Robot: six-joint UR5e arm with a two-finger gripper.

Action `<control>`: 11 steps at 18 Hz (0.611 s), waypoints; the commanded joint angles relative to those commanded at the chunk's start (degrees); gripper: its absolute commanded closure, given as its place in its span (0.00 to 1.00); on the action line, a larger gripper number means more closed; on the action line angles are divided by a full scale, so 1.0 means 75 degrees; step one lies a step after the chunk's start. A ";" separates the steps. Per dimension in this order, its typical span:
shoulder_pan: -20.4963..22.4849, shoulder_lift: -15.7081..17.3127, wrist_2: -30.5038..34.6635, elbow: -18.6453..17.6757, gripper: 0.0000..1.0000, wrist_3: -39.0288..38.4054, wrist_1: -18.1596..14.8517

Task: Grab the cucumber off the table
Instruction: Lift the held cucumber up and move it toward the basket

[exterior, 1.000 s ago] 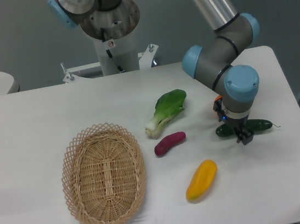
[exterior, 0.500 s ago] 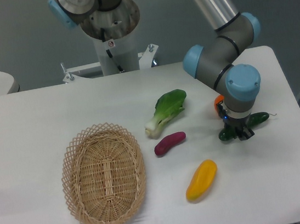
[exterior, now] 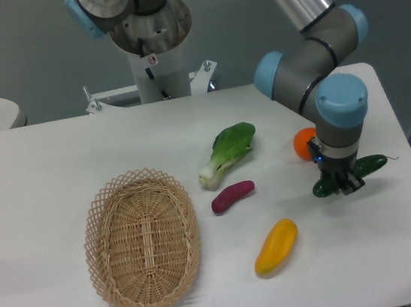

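Dark green and glossy, the small cucumber (exterior: pixel 370 166) — an elongated cylinder with rounded ends — sits clamped between my jaws, tilted so its right end points up and its left end pokes out lower on the other side. A thin stem-like thread trails off its right tip. It appears to be lifted just off the flat white worktop (exterior: pixel 54 158), near the right edge, though I cannot tell for certain whether its low end is clear of the surface. My gripper (exterior: pixel 338 184) hangs straight down from the grey and light-blue wrist, black fingers closed across the cucumber's middle.

Just behind my wrist lies a round orange fruit (exterior: pixel 304 143), partly hidden by the arm. Farther left — well apart from me — rest a light-green leafy bok choy with a white stem (exterior: pixel 228 150), a short purple sweet-potato-like piece (exterior: pixel 232 196) just below it, and a yellow pepper-shaped vegetable (exterior: pixel 275 246) nearer the front. An oval woven wicker basket (exterior: pixel 142 240) stands at the left.
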 joint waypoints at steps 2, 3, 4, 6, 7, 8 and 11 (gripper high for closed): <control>-0.0269 0.0152 -0.0152 0.0189 0.83 -0.0515 -0.0434; -0.0387 0.0292 -0.0280 0.0201 0.83 -0.0808 -0.0564; -0.0539 0.0398 -0.0444 0.0201 0.83 -0.1124 -0.0658; -0.0785 0.0598 -0.0725 0.0212 0.83 -0.1698 -0.0846; -0.0879 0.0656 -0.0796 0.0201 0.83 -0.1957 -0.0928; -0.0973 0.0703 -0.0809 0.0201 0.83 -0.2156 -0.1010; -0.1032 0.0739 -0.0844 0.0213 0.83 -0.2404 -0.1034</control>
